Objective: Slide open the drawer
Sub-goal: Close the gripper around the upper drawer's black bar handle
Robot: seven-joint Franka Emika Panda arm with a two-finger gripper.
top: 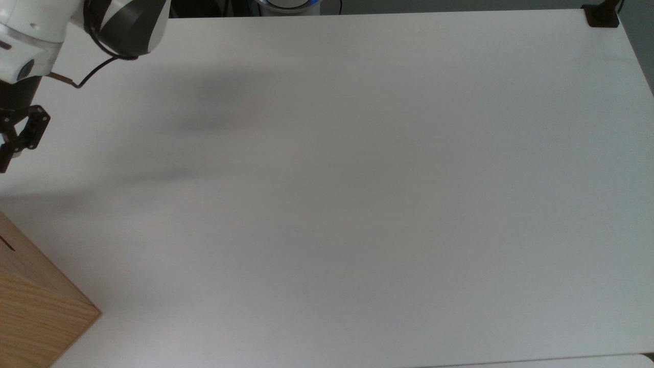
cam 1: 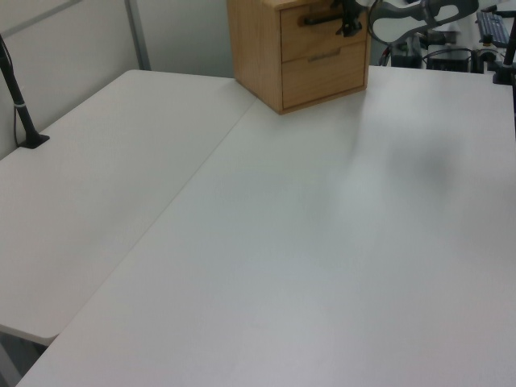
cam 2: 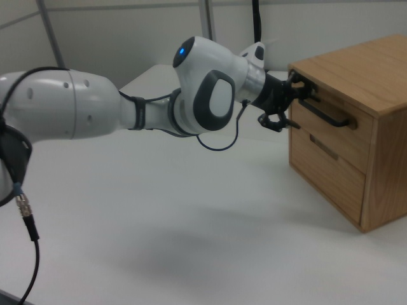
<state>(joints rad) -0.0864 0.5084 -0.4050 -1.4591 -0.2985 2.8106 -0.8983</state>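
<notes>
Right now the right view has my pincer (cam 2: 287,101) up at the black bar handle (cam 2: 321,109) of the upper drawer (cam 2: 331,130), fingers spread, one above the bar and one below, not clenched. Top view catches just the cabinet (top: 36,306) corner on the white desk (top: 357,179). Drawer sits flush.
</notes>
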